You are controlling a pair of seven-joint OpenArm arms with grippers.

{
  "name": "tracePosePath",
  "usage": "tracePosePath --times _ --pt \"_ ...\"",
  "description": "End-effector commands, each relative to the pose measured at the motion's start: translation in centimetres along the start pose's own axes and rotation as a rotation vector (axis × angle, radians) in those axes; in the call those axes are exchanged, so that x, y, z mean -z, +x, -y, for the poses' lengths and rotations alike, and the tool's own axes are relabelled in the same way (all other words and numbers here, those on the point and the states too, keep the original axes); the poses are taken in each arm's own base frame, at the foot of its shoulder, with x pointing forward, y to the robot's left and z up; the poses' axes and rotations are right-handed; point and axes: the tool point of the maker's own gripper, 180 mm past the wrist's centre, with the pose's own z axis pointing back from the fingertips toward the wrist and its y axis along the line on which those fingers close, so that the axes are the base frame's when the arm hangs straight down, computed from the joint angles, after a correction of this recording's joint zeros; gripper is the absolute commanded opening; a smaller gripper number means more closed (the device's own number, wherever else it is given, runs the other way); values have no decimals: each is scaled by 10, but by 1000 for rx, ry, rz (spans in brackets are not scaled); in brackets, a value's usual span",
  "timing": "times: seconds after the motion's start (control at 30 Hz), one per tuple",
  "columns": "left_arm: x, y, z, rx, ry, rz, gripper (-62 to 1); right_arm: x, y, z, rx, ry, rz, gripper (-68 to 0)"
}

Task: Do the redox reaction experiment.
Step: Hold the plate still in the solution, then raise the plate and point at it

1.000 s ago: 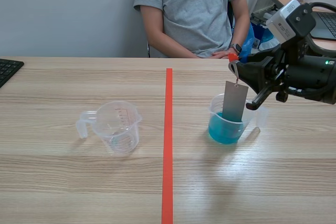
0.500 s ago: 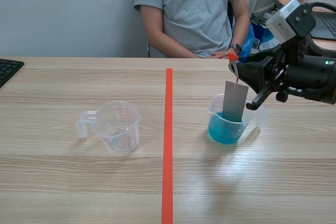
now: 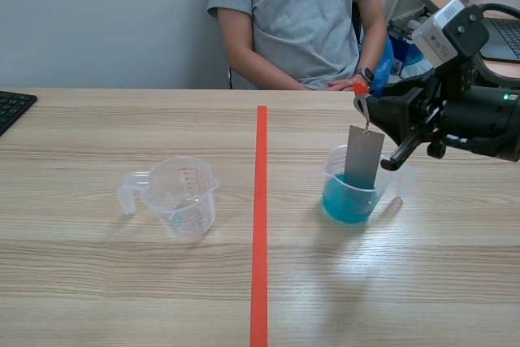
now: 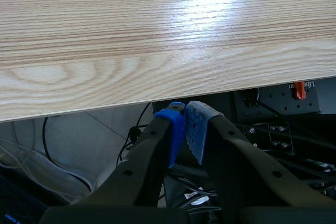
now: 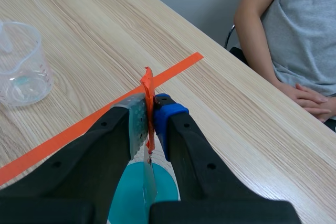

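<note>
My right gripper (image 3: 362, 99) pinched the orange tag (image 3: 359, 88), dangling the grey plate (image 3: 363, 156) in the blue solution (image 3: 345, 201) at right. I judged this the soaking step, with a straight, steady lift out next. My left gripper (image 4: 185, 124) sat clenched on nothing.

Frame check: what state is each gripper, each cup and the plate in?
Right gripper: jaws shut on orange tag.
Grey plate: hanging, lower end in blue liquid.
Cup under the plate: upright, part full.
Other cup: upright, nearly empty.
Left gripper: jaws shut on nothing.
</note>
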Motion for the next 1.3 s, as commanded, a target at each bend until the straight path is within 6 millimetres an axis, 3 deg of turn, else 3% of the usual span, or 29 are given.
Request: tracePosePath --times 0.0,0.5,1.27 --pt "-2 0 4 -2 -11 3 -569 -3 8 6 -39 2 3 -661" --pt "-2 0 4 -2 -11 6 -569 -18 75 15 -153 -33 89 -661" --pt "-2 0 4 -2 -11 5 -569 -44 134 17 -149 -68 140 -661"
